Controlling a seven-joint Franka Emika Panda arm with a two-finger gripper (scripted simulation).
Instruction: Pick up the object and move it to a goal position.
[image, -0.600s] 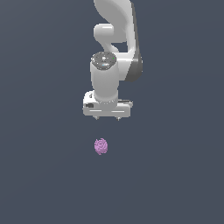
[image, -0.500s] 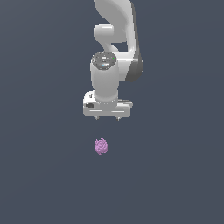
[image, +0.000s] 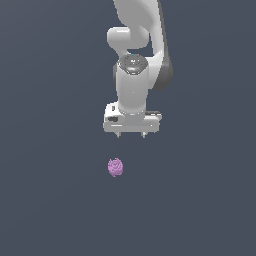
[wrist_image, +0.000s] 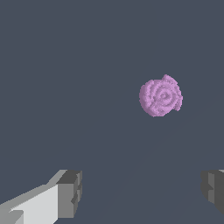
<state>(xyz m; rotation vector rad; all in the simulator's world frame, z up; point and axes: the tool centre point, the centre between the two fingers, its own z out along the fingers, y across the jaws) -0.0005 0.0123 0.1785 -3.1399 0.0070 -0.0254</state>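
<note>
The object (image: 115, 167) is a small light-purple, bumpy, rosette-like lump lying on the dark grey floor. My white gripper (image: 131, 135) hangs above and behind it, a little toward the exterior view's right, with clear space between them. In the wrist view the object (wrist_image: 160, 97) lies ahead of the two grey fingertips (wrist_image: 70, 194), outside the gap. The gripper (wrist_image: 142, 191) is open, its fingers spread far wider than the lump, and nothing sits between them.
A plain dark grey floor (image: 50, 200) fills both views. The white arm (image: 137, 45) rises from the gripper toward the top of the exterior view.
</note>
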